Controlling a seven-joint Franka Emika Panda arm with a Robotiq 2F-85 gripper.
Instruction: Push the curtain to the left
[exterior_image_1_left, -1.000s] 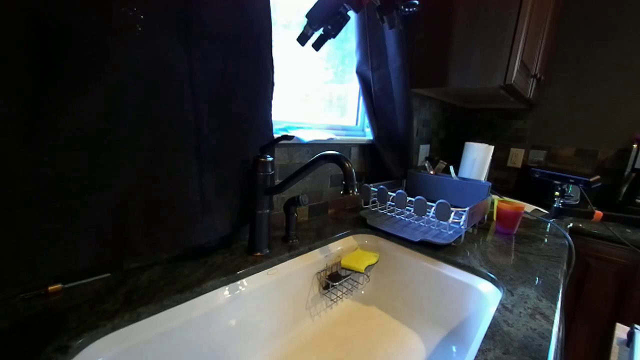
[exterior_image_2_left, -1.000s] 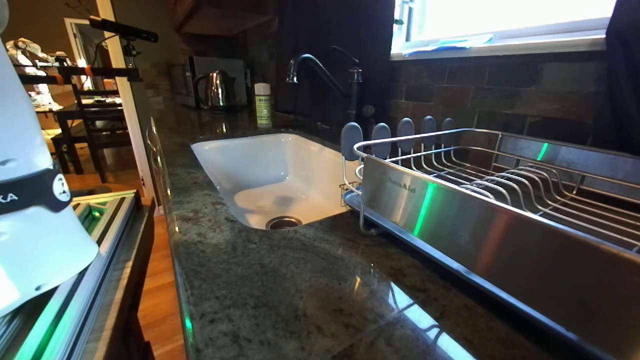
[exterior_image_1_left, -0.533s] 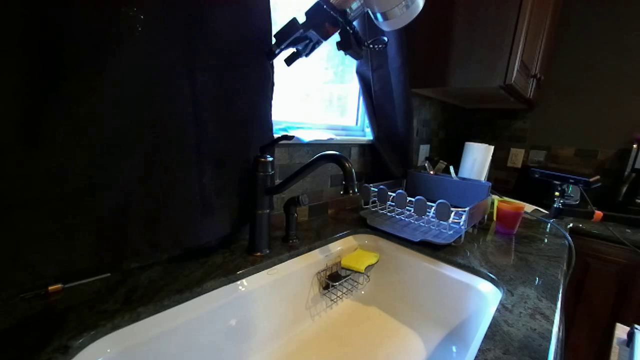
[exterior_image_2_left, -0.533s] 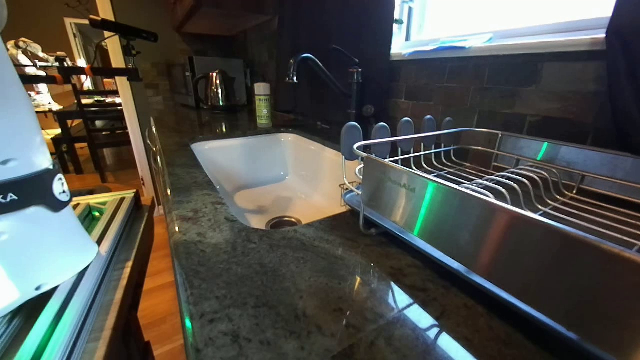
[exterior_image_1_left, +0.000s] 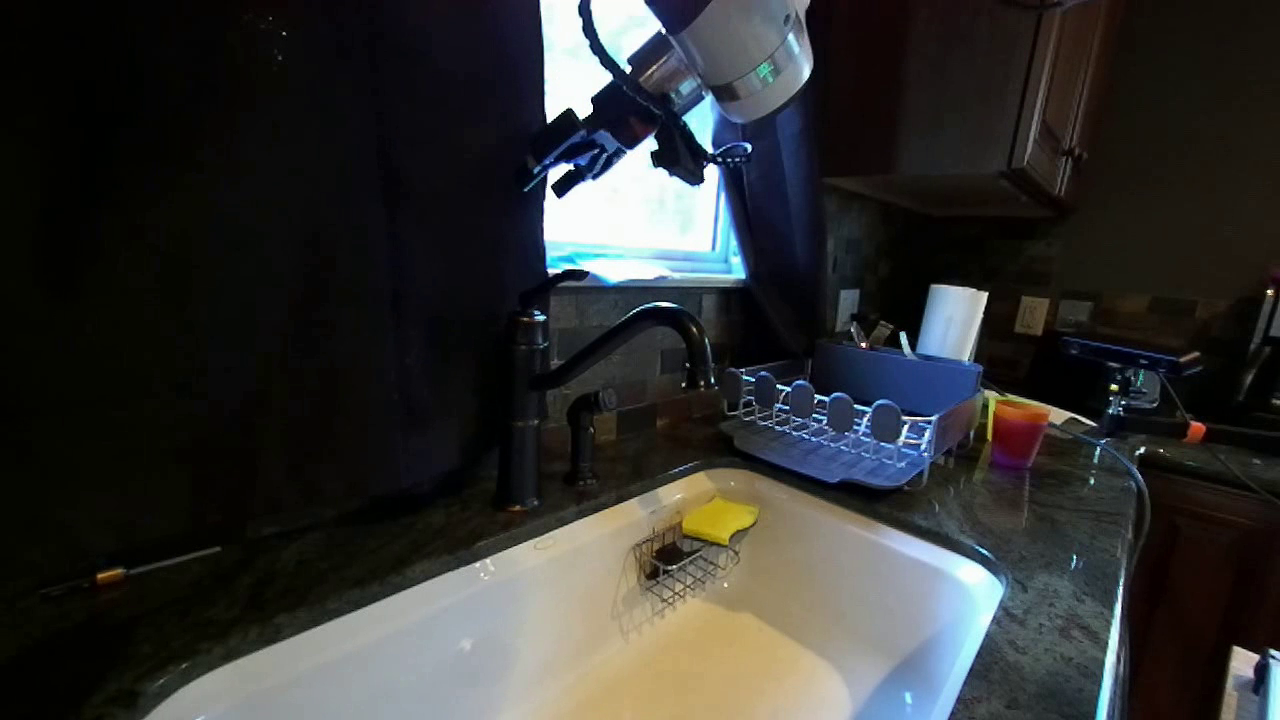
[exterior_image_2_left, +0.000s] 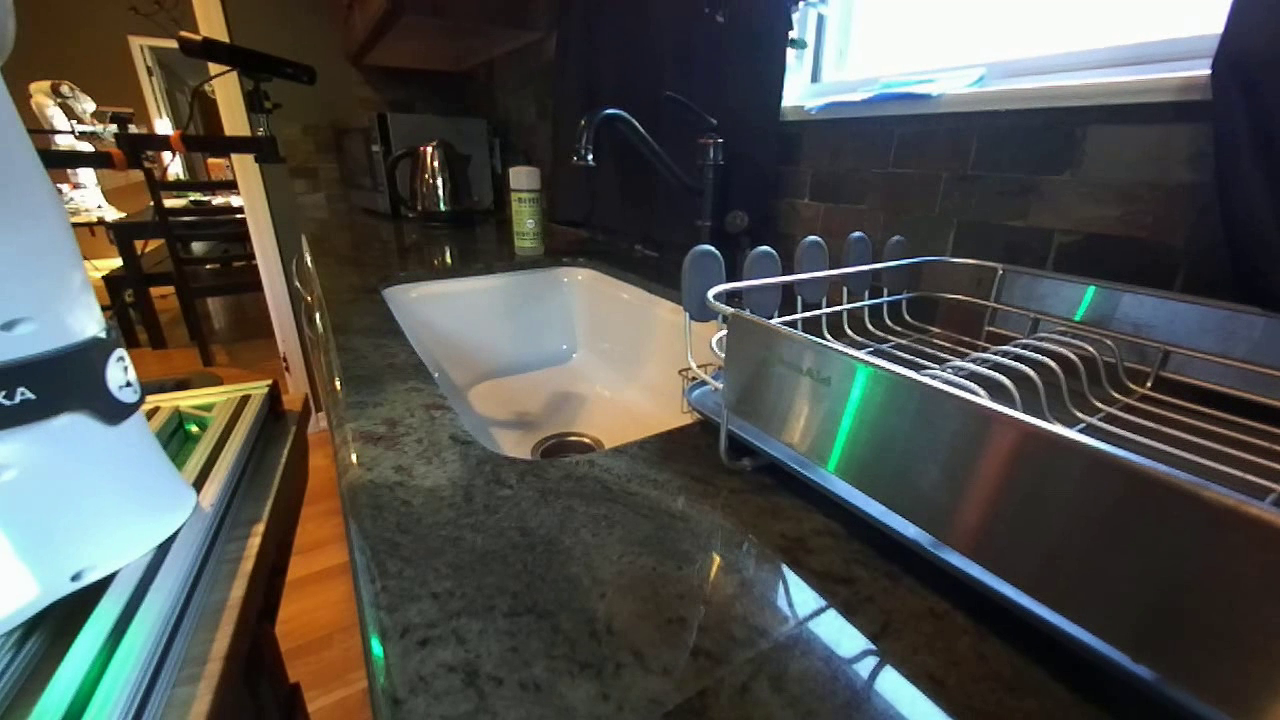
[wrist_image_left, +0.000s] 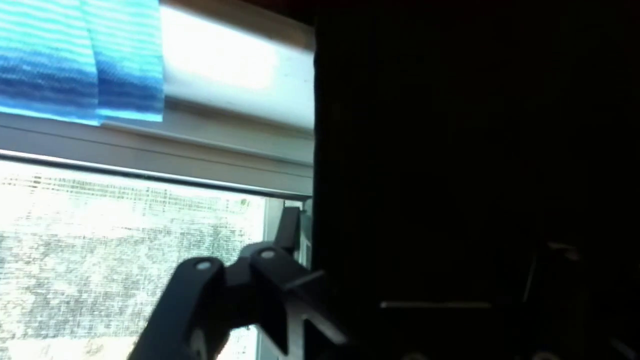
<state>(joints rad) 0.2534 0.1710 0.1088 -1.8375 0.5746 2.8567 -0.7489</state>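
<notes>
The curtain is a large, nearly black drape filling the left of an exterior view, its right edge along the window. In an exterior view it also hangs behind the faucet. In the wrist view it is a black area with a straight vertical edge. My gripper is open at that edge, fingers apart and pointing down-left. In the wrist view my gripper has one finger before the window and the other, barely visible, over the black fabric. Whether it touches the curtain I cannot tell.
A bright window lies right of the curtain, with a narrower dark curtain strip beyond it. A black faucet stands below the gripper. The white sink, a dish rack and an upper cabinet are near.
My gripper has come down and to the left in an exterior view, from over the window to the curtain's edge. More of the arm shows. The curtain has not visibly moved.
</notes>
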